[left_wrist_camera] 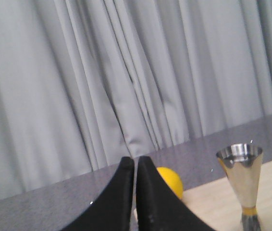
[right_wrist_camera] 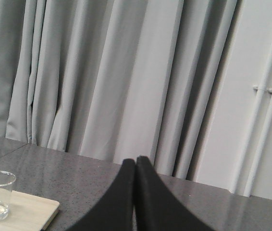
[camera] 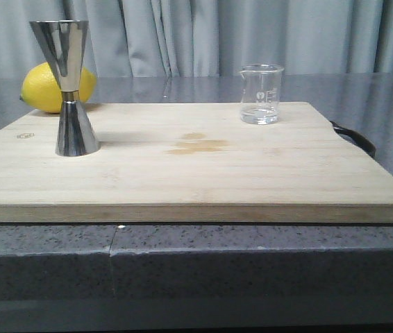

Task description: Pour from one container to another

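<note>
Beaker [camera: 260, 94] sits upright near the far right corner of the wooden cutting board [camera: 182, 173], a shallow pool of clear liquid at its bottom, pouring lip facing left. White printed marks run down its side, too faint to read. Across the board, well apart on the left, the steel jigger [camera: 69, 87] stands upright on its narrower cone, brass band at the waist. Lemon [camera: 54, 87] rests just behind it, on the board's far left corner. Both arms are held high and level, off the board: left gripper [left_wrist_camera: 135, 163] has its black fingers pressed together, holding nothing; right gripper [right_wrist_camera: 135, 162] likewise, tips touching. Board has a dark handle [camera: 356, 137] at right and pale stains mid-surface, lying on a speckled grey countertop [camera: 182, 263]. Grey curtains [camera: 217, 35] hang behind.
</note>
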Controlling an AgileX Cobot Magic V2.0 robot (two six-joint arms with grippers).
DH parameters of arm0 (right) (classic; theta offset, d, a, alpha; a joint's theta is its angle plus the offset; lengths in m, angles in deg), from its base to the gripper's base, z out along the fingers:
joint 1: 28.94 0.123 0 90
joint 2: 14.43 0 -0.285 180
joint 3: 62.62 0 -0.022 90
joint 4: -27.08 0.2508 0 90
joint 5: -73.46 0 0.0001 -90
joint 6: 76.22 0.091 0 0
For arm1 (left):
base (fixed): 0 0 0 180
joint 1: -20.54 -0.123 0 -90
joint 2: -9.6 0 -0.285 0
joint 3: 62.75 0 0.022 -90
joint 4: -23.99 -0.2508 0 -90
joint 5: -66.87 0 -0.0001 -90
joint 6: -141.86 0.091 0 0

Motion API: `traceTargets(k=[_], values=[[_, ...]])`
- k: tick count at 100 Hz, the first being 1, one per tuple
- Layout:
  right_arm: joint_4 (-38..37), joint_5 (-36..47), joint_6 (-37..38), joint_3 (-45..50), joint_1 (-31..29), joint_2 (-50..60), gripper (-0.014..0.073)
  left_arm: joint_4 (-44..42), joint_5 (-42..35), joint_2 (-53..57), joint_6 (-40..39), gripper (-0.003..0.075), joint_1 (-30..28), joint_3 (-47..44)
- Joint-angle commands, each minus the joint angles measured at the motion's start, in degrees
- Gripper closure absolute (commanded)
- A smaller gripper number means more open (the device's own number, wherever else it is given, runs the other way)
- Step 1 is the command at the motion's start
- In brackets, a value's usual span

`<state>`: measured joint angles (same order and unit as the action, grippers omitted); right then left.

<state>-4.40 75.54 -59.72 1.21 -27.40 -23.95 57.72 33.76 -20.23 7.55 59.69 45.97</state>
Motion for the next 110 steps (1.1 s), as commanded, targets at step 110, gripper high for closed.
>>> traceTargets(k=[110], values=[[-0.5,3.6,-0.3,-1.6,-0.3,-0.5,0.0662,-35.6,30.7,23.7,-46.6,0.0739,-32.1,-8.2]])
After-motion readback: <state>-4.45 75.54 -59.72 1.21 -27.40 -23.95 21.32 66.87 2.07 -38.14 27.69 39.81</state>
